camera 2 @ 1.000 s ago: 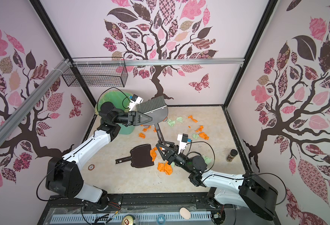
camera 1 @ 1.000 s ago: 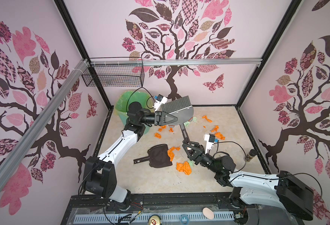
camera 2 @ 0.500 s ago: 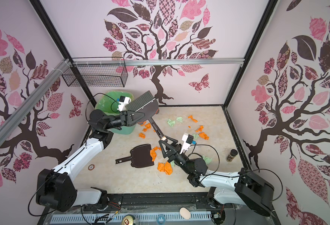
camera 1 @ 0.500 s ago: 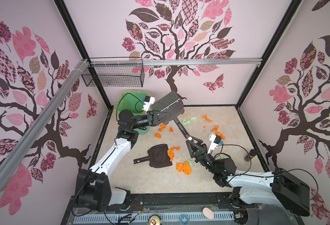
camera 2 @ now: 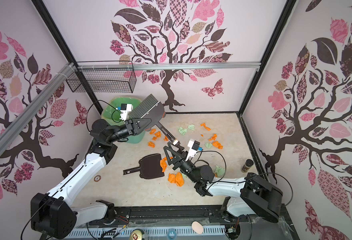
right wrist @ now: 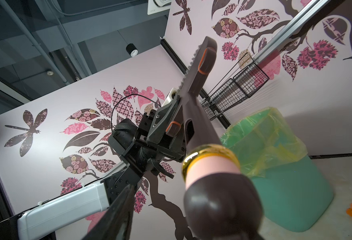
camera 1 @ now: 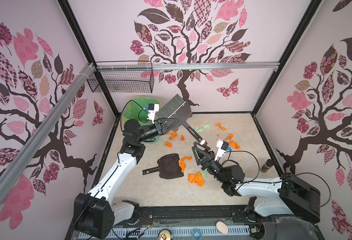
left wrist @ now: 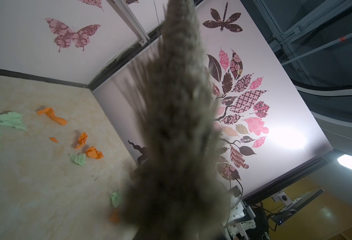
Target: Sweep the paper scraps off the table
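Observation:
Orange and pale green paper scraps lie across the beige table [camera 1: 150, 193]: a far cluster [camera 1: 172, 137], green wads [camera 1: 199, 130] and a big orange wad [camera 1: 196, 178]. One orange scrap [camera 1: 184, 163] lies on the lip of the black dustpan [camera 1: 169, 166], which rests flat mid-table. My left gripper [camera 1: 176, 122] is shut on the head of a black brush [camera 1: 175, 108], held high and tilted near the bin. Blurred bristles [left wrist: 177, 124] fill the left wrist view and hide the jaws. My right gripper [camera 1: 201, 148] is open around the handle's taped end [right wrist: 212, 166]; one finger [right wrist: 119, 207] stands apart from it.
A teal bin with a green liner [camera 1: 138, 106] stands in the far left corner behind the left arm. A wire basket [camera 1: 121, 80] hangs on the wall above it. A small brown jar [camera 1: 266, 165] stands by the right wall. A small ring [camera 2: 97, 178] lies near the left arm.
The left arm has swung the brush head up and to the left, toward the bin. The right gripper has opened off the brush handle, whose end stays between its jaws.

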`<state>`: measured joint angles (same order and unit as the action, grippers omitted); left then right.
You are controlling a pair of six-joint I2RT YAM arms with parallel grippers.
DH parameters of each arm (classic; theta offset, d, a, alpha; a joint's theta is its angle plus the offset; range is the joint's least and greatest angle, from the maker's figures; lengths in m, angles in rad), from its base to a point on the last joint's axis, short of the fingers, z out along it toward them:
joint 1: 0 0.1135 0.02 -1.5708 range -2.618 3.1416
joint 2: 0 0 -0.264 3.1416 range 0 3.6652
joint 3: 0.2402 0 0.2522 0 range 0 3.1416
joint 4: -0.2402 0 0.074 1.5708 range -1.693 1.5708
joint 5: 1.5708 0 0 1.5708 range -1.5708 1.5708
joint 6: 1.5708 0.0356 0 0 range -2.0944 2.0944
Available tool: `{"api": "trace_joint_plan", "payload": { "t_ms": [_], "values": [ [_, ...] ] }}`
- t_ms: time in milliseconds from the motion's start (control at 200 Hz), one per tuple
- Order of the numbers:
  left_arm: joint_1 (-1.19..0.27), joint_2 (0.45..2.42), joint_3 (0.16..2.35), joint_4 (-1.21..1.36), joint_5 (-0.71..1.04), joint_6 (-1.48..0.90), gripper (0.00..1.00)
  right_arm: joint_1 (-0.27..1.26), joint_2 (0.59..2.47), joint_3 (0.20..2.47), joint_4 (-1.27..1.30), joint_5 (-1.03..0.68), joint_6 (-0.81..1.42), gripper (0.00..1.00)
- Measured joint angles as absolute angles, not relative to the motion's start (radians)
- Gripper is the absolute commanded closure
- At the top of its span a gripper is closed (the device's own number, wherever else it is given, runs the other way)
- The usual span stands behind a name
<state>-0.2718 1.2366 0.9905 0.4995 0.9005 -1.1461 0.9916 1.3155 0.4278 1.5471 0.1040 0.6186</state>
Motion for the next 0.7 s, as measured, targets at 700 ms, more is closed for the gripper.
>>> {"api": "trace_joint_plan", "payload": {
  "t_ms": [700],
  "values": [
    [-0.262,1.222,0.974,0.530,0.883,-1.148,1.00,0.958,1.309,0.398,1.571,0.145,0.625,0.34]
  ]
}}
